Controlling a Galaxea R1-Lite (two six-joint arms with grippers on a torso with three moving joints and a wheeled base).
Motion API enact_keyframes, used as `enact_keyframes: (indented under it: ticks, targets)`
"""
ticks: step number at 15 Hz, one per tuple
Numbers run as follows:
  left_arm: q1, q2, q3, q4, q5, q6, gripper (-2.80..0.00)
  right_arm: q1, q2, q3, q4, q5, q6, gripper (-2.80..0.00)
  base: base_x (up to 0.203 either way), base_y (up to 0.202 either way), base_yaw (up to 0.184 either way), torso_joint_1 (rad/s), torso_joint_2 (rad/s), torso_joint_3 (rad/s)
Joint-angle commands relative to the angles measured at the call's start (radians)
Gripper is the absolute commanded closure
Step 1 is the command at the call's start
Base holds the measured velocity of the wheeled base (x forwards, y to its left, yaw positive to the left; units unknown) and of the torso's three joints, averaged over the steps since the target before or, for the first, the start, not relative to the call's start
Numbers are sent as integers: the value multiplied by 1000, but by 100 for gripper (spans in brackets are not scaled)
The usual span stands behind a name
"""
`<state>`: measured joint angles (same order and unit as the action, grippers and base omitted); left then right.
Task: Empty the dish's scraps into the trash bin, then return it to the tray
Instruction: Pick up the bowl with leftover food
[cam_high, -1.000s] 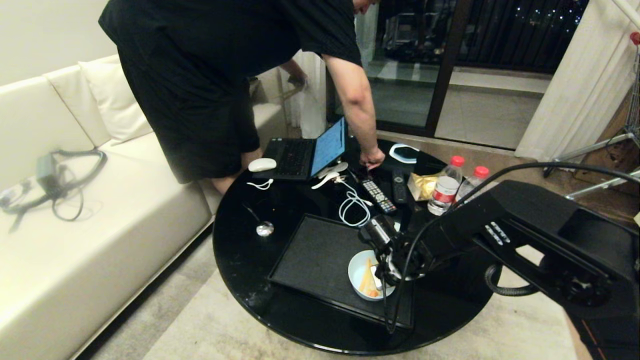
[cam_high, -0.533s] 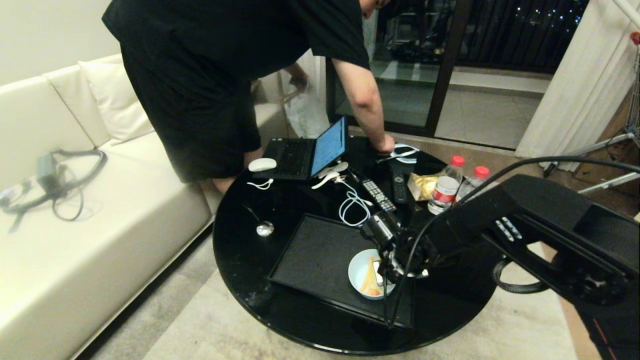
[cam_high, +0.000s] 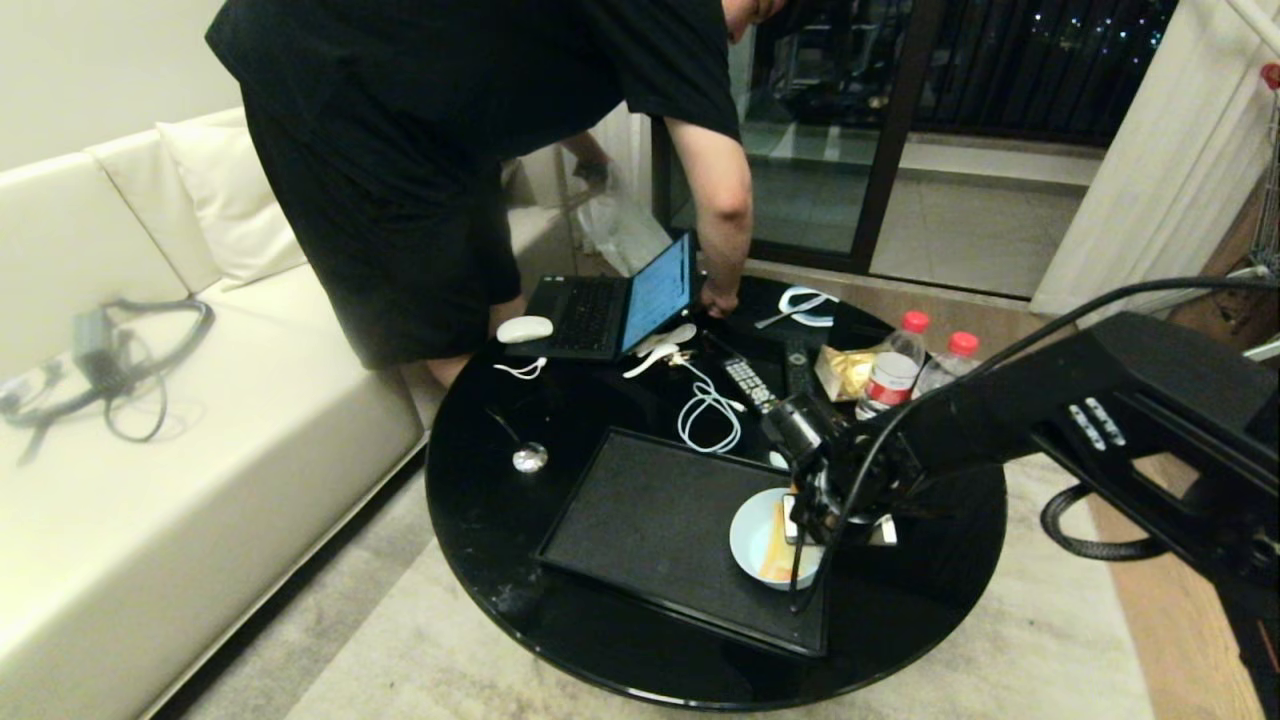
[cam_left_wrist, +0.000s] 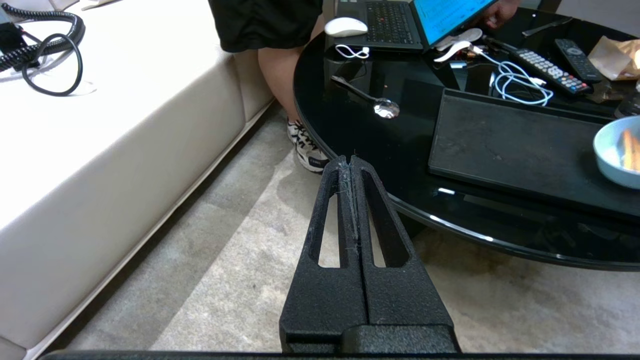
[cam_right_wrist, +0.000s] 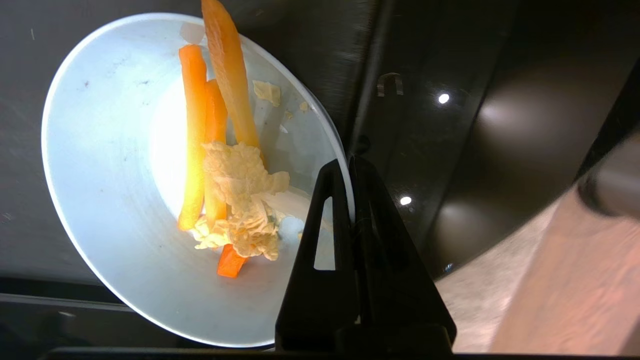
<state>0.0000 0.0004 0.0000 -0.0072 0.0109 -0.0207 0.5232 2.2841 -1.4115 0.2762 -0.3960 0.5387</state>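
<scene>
The dish (cam_high: 762, 542), a small pale blue bowl, is over the right far corner of the black tray (cam_high: 640, 515). My right gripper (cam_high: 806, 522) is shut on the dish's right rim, one finger inside and one outside. In the right wrist view the scraps (cam_right_wrist: 225, 165), orange sticks and pale bits, lie in the dish (cam_right_wrist: 110, 200), with the right gripper (cam_right_wrist: 350, 162) pinching its edge. I cannot tell whether the dish rests on the tray or hangs just above it. My left gripper (cam_left_wrist: 349, 162) is shut and empty over the carpet beside the table. The trash bin is out of view.
A person (cam_high: 480, 150) bends over the far side of the round black table (cam_high: 500, 560), one hand by the laptop (cam_high: 610, 310). Remotes (cam_high: 750, 383), a white cable (cam_high: 710, 410), two bottles (cam_high: 890, 375) and a spoon (cam_high: 528, 457) lie behind the tray. A sofa (cam_high: 150, 450) stands left.
My right gripper has carried the dish a little to the right along the tray, and the wrist has rolled. The person's hand went to the far right of the table, then back beside the laptop.
</scene>
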Motion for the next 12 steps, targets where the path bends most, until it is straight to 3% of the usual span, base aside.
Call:
enact_keyframes:
  ticks: [1, 8, 12]
  targets:
    - [0, 0, 0, 0, 0, -1, 0, -2, -18, 3, 13, 0, 42, 0, 0, 0, 0, 0, 0, 0]
    - [0, 0, 0, 0, 0, -1, 0, -35, -92, 9, 87, 28, 171, 0, 0, 0, 0, 0, 0, 0]
    - [0, 0, 0, 0, 0, -1, 0, -92, -201, 104, 91, 47, 210, 0, 0, 0, 0, 0, 0, 0]
